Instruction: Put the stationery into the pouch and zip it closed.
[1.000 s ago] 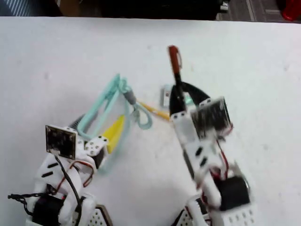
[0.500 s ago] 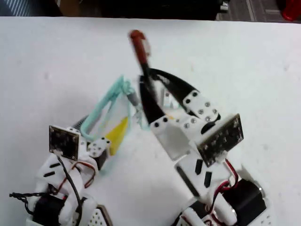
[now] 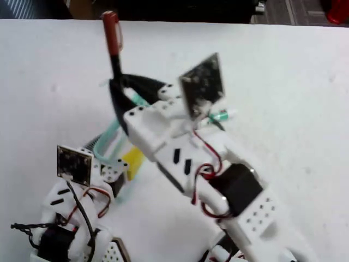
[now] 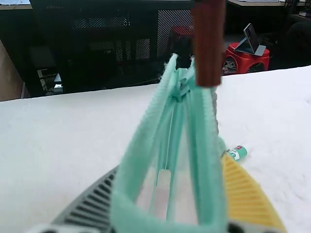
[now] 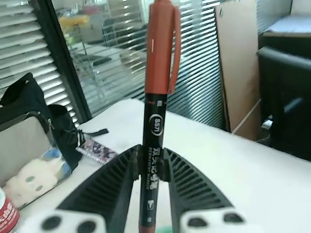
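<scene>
Pouch (image 3: 108,132) of clear, soft plastic, edged with a ribbed mint-green zip band, is seen lying on the smooth white desk (image 3: 272,65). Its mouth is spread into a long, narrow loop. The near end of the pouch is clenched in the left hand (image 3: 117,146): a grey ridged finger is pressed against one side of the band and a yellow ridged finger (image 3: 132,158) against the other.

Over the far end of the pouch, where the two sides of the band meet at the zip, a marker pen (image 3: 113,49) is held by the right hand (image 5: 150,156). Its two black, curved, ridged fingers are closed on the pen's black barrel. The pen is slim and cylindrical, with a glossy red cap and a clip, and the cap points away from the gripped end of the pouch. Whether the pen touches the band cannot be told.

Well to the side of the pouch, a small white tube (image 4: 236,153) with a green end lies flat on the desk, partly hidden in the high view by the right arm (image 3: 218,180).
</scene>
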